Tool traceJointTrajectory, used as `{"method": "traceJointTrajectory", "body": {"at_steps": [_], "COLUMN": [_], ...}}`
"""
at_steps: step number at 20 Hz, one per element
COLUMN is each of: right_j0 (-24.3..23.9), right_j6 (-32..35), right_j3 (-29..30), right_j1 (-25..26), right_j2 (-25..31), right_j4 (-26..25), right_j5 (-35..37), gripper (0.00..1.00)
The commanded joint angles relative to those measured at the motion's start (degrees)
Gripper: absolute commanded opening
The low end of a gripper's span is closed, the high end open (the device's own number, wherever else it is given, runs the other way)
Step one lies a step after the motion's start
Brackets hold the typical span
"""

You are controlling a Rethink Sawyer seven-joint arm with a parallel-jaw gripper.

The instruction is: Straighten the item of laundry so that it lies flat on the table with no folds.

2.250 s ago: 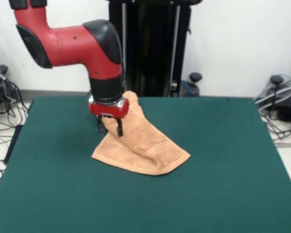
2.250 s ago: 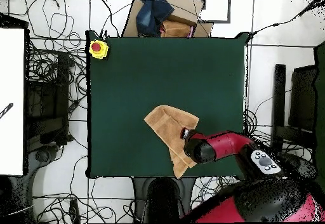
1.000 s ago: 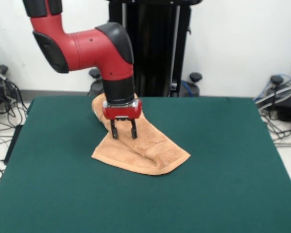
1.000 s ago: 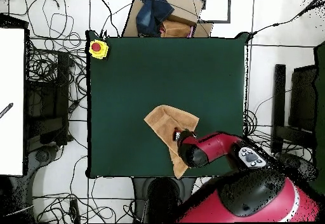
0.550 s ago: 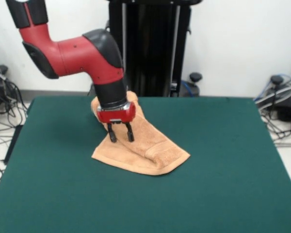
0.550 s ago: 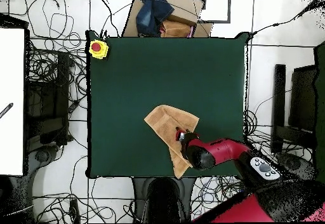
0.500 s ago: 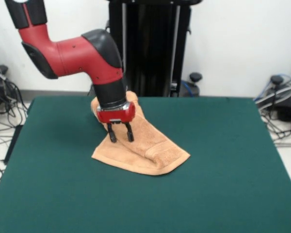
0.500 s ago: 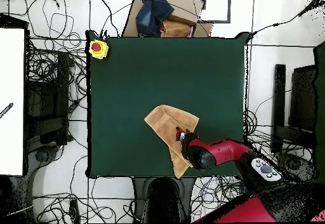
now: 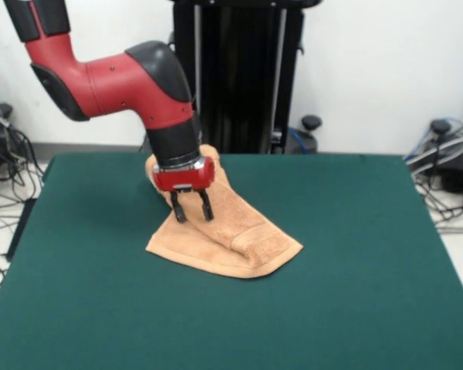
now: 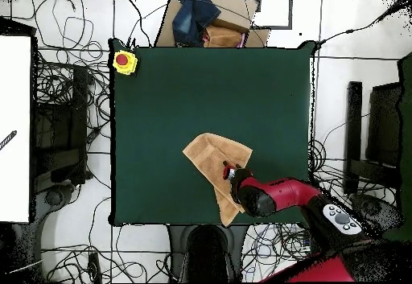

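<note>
The orange-tan towel (image 9: 235, 235) lies crumpled on the dark green table (image 9: 355, 270), left of centre. A folded ridge runs along it, from its narrow far end to a doubled-over near right corner. My gripper (image 9: 193, 217) points down over the towel's left middle part. Its fingers (image 9: 178, 213) are apart and empty, with the tips at or just above the cloth. In the overhead view the towel (image 10: 209, 154) lies near the table's (image 10: 209, 88) edge by the robot, and the gripper (image 10: 228, 170) is over its right side. No tag shows.
A yellow box with a red button (image 10: 124, 61) sits on one far table corner in the overhead view. A cardboard box and blue cloth (image 10: 205, 15) lie beyond the far edge. The black pedestal (image 9: 239, 69) stands behind the table. Cables lie on the floor around it.
The gripper moved only a little to the right over the towel, and its fingers stand as wide apart as before. In the last half second it barely moved. The towel keeps its shape.
</note>
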Motion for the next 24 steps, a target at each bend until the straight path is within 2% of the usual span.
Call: {"method": "traceJointTrajectory", "body": {"at_steps": [1,4,10,14,24], "right_j0": [2.4,1.8,-2.2,-4.1,-7.3], "right_j6": [-8.9,-9.1,-14.2,-17.0,-22.5], "right_j3": [0.5,0.4,-4.3,-5.6,-2.5], "right_j1": [-3.3,-3.0,4.5,6.5,3.0], "right_j2": [3.7,3.9,7.6,9.7,13.7], "right_j4": [-3.9,-4.4,-5.7,-5.8,0.2], "right_j5": [4.0,3.7,5.8,7.4,15.0], "gripper": [1.00,1.00,1.00,1.00,1.00]}}
